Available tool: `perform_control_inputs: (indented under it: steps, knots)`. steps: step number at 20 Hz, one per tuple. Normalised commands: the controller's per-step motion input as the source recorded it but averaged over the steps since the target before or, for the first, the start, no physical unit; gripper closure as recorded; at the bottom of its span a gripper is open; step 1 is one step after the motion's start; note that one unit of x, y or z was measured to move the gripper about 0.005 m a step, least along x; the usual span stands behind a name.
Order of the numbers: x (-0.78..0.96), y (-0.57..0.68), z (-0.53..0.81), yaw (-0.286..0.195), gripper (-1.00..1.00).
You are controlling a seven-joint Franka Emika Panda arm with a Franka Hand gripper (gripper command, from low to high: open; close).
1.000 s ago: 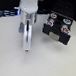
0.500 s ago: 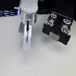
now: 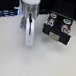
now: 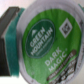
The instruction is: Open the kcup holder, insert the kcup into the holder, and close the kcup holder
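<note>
The wrist view shows the kcup [image 4: 47,42] close up. On its round green foil lid, white lettering reads "GREEN MOUNTAIN" beneath a small mountain emblem. Nearer the rim, larger white letters read "DARK MAGIC". A white diamond-shaped symbol sits on the lid's other side. Smaller print around the rim is too blurred to read. The exterior view shows no readable text.
</note>
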Motion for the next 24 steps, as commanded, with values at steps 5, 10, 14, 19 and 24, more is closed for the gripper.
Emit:
perform_control_inputs:
  steps: [5,10,14,19,24]
  knots:
    - [0.18,0.50,0.84,0.020,1.00]
    - [0.19,0.57,0.75,0.037,1.00]
    - [0.18,0.62,0.62,0.024,1.00]
    - [0.23,0.66,0.47,0.012,1.00]
    - [0.31,0.67,0.41,0.012,1.00]
